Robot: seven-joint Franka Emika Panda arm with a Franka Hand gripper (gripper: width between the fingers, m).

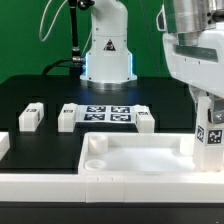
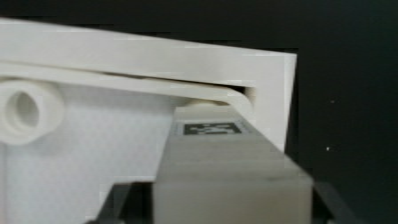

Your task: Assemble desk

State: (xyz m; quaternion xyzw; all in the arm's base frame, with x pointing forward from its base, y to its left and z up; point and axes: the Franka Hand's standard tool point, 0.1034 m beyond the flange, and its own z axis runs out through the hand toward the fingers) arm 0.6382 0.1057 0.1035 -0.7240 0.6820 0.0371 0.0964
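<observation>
The white desk tabletop (image 1: 140,139) lies at the front with its raised rim up and a round corner socket (image 1: 95,146) at its left end. My gripper (image 1: 206,100) comes down at the exterior view's right, shut on a white square leg (image 1: 212,136) with a tag. The leg stands upright over the tabletop's right corner. In the wrist view the leg (image 2: 221,165) runs from between my dark fingers (image 2: 125,203) to a corner socket (image 2: 217,98) of the tabletop (image 2: 107,60); its tip sits at that socket. Another round socket (image 2: 22,110) shows nearby.
Three loose tagged legs (image 1: 30,117) (image 1: 68,117) (image 1: 145,119) lie on the black table behind the tabletop, around the marker board (image 1: 108,113). The robot base (image 1: 108,55) stands at the back. A long white rail (image 1: 60,183) runs along the front edge.
</observation>
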